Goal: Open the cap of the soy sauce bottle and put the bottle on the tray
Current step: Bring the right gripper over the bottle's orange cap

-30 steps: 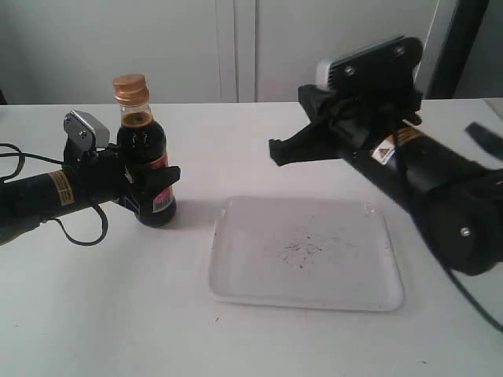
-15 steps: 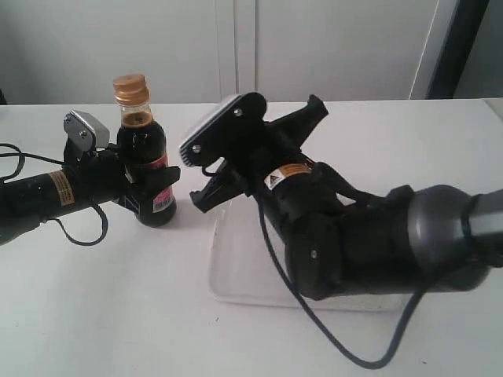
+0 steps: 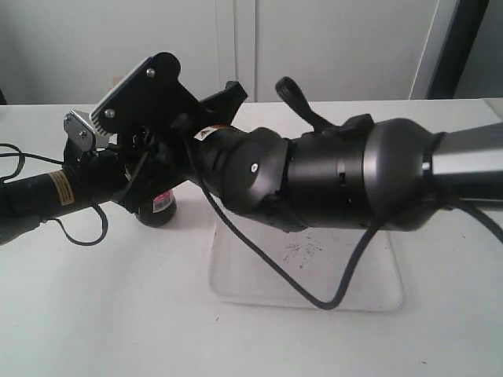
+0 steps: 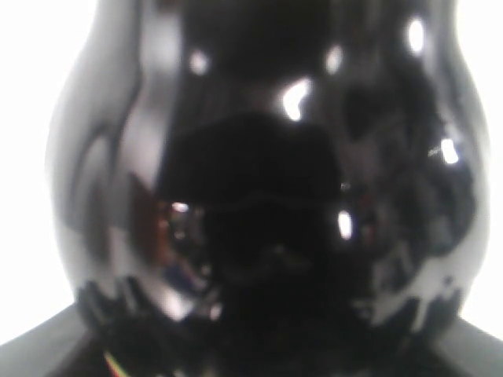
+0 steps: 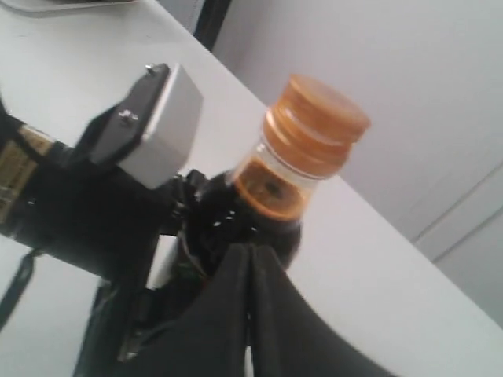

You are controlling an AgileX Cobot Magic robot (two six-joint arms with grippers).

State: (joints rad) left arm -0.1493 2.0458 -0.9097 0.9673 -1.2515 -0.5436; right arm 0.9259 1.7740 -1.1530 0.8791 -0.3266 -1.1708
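The tray (image 3: 236, 275) lay nearest the exterior camera on the white table (image 3: 94, 314), right of centre, its speckled middle partly covered by the right arm (image 3: 338, 184) passing above it. A black cable (image 3: 259, 259) hung from that arm in a loop over the tray.

Behind the tray's left end stood the soy sauce bottle (image 3: 161, 206), upright on the table and off the tray; in the exterior view only its base and a strip of label showed below the right arm's wrist. The left gripper (image 3: 130, 184) came in from the left and was clamped around the bottle's body. The left wrist view was filled by the dark glass of the bottle (image 4: 259, 196), pressed close to the lens.

The right arm reached across the middle to the bottle. In the right wrist view the right gripper (image 5: 250, 302) had its two black fingers pressed together, tips resting against the bottle's shoulder (image 5: 236, 228) just below the neck, holding nothing. The cap (image 5: 318, 114) was closed on the neck, untouched. The left arm's wrist camera housing (image 5: 153, 126) sat just beside the bottle.
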